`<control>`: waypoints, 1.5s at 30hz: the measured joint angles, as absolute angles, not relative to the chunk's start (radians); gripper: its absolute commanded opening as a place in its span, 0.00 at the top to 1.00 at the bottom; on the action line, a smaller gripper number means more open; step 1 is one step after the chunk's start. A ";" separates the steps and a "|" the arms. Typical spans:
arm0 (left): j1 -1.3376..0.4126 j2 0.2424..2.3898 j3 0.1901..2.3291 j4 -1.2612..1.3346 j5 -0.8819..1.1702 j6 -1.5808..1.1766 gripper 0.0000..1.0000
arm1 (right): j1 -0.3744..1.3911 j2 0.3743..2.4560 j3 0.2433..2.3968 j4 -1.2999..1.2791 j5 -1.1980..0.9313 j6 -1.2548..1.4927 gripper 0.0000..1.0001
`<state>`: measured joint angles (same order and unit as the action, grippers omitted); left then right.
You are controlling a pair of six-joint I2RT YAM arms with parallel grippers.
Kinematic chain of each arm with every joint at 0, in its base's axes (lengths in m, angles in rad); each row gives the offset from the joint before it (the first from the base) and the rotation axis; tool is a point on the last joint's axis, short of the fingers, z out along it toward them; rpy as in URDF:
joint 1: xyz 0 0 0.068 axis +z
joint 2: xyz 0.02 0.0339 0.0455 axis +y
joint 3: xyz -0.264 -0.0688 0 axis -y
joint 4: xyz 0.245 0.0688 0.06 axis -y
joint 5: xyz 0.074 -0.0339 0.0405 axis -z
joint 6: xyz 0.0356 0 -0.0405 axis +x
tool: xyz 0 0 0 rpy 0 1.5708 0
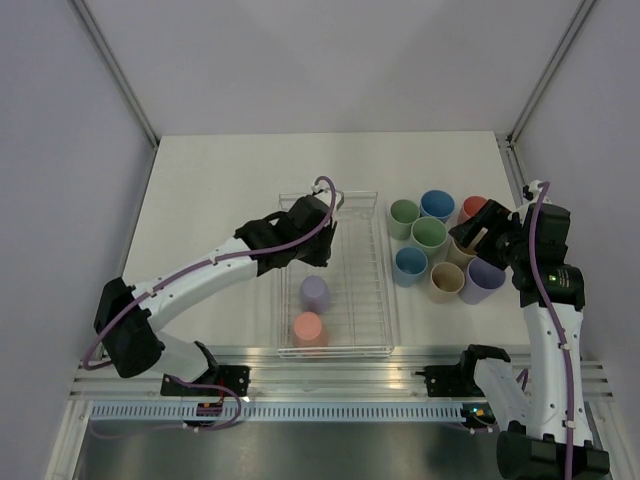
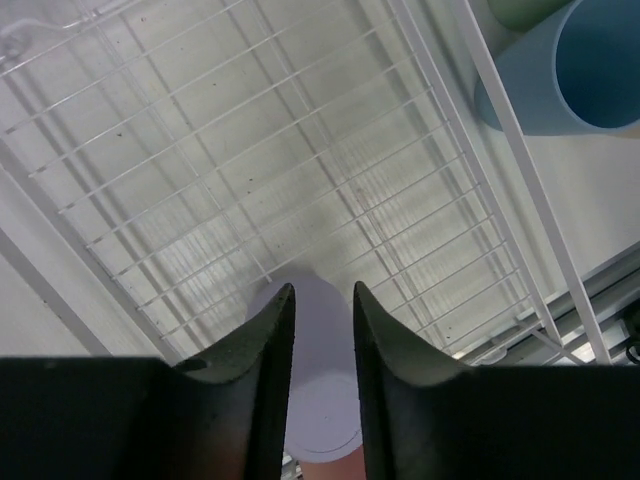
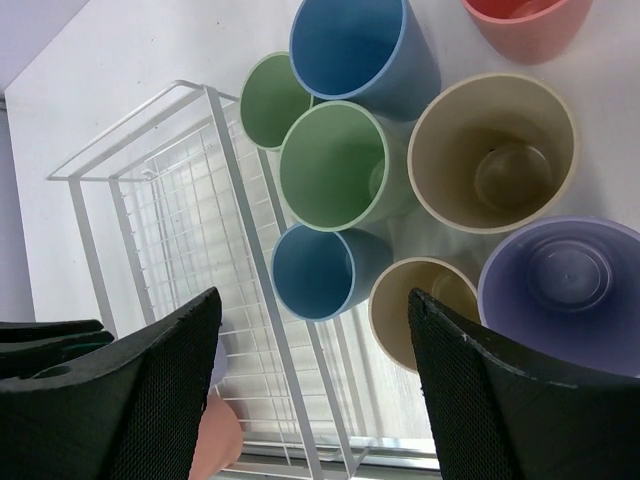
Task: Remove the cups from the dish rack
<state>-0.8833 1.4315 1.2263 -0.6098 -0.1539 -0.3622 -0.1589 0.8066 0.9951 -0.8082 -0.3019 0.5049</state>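
Note:
The white wire dish rack (image 1: 365,240) holds two upturned cups, a lavender cup (image 1: 315,293) and a salmon cup (image 1: 308,328) nearer the front. My left gripper (image 1: 300,255) hangs over the rack just behind the lavender cup (image 2: 325,400); its fingers are narrowly open with nothing gripped, and the cup shows below through the gap. Several cups stand upright on the table right of the rack: greens (image 3: 335,165), blues (image 3: 312,272), beiges (image 3: 492,150), a lavender one (image 3: 570,285), a salmon one (image 3: 525,20). My right gripper (image 3: 315,300) hovers wide open above them.
The cluster of cups (image 1: 430,235) crowds the table close to the rack's right rim (image 3: 240,200). A blue cup (image 2: 590,70) stands just outside the rack wire in the left wrist view. Enclosure walls rise on both sides, and an aluminium rail (image 1: 340,375) runs along the front.

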 measured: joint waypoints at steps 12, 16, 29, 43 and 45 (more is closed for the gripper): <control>-0.890 1.501 1.277 -0.722 -0.091 -0.343 0.20 | -0.146 0.831 0.989 -0.808 -0.315 0.500 0.06; -0.909 1.541 1.267 -0.761 -0.068 -0.340 0.20 | -0.141 0.831 0.989 -0.808 -0.314 0.499 0.02; -0.931 1.578 1.209 -0.811 -0.050 -0.340 0.20 | -0.128 0.833 0.987 -0.808 -0.314 0.496 0.02; -0.933 1.622 1.198 -0.812 -0.061 -0.343 0.98 | -0.128 0.838 0.987 -0.808 -0.313 0.496 0.02; -0.934 1.620 1.201 -0.813 -0.075 -0.344 0.98 | -0.128 0.838 0.987 -0.807 -0.314 0.496 0.02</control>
<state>-0.9337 1.6203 1.2015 -0.8127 -0.0753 -0.3443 -0.1276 0.8379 0.9871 -0.8074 -0.3141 0.4961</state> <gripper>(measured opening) 0.754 0.979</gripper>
